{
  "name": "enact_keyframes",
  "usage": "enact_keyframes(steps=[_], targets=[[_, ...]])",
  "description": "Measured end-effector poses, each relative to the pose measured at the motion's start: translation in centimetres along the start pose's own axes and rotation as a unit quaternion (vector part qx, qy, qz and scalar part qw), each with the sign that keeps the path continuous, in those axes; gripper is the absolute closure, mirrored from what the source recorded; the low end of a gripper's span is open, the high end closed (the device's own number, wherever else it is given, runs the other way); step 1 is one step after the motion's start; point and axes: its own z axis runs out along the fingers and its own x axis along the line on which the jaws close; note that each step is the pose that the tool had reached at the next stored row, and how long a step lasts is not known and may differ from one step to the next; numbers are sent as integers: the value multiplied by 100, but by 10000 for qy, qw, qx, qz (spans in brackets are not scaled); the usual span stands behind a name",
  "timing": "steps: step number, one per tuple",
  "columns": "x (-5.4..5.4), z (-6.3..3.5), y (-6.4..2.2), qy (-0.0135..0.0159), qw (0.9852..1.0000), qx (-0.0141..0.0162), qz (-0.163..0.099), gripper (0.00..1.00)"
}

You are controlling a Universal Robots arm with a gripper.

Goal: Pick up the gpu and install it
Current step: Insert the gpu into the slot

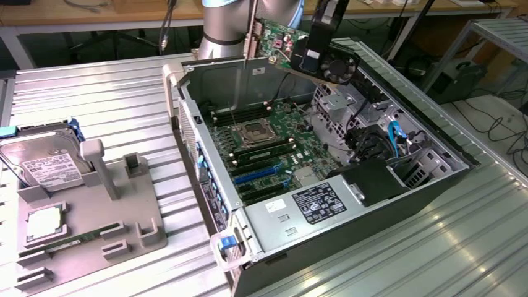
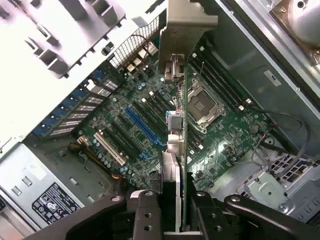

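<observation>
A ribbed metal table (image 1: pixel 99 93) carries an open computer case (image 1: pixel 417 102), its motherboard (image 2: pixel 220 125) facing up. The gripper (image 2: pixel 172 202) is clamped on the gpu (image 2: pixel 176 127), which hangs above the board and runs edge-on beyond the fingers (image 2: pixel 145 210), with the silver bracket (image 2: pixel 187 22) at its far end. The card is probably light and stiff, yet fragile. Its bare edges are the safe hold, not its components. The card hides whichever slot lies under it.
</observation>
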Motion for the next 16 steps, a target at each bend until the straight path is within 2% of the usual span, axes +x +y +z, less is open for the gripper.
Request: enact_keyframes(steps=[2,5,10,16], targets=[[0,1,0,9,9996,-2,-267,72],[0,5,0,25,9973,-6,-728,72],[0,6,0,37,9945,-9,-1050,72],[0,7,0,49,9902,-12,-1394,72]])
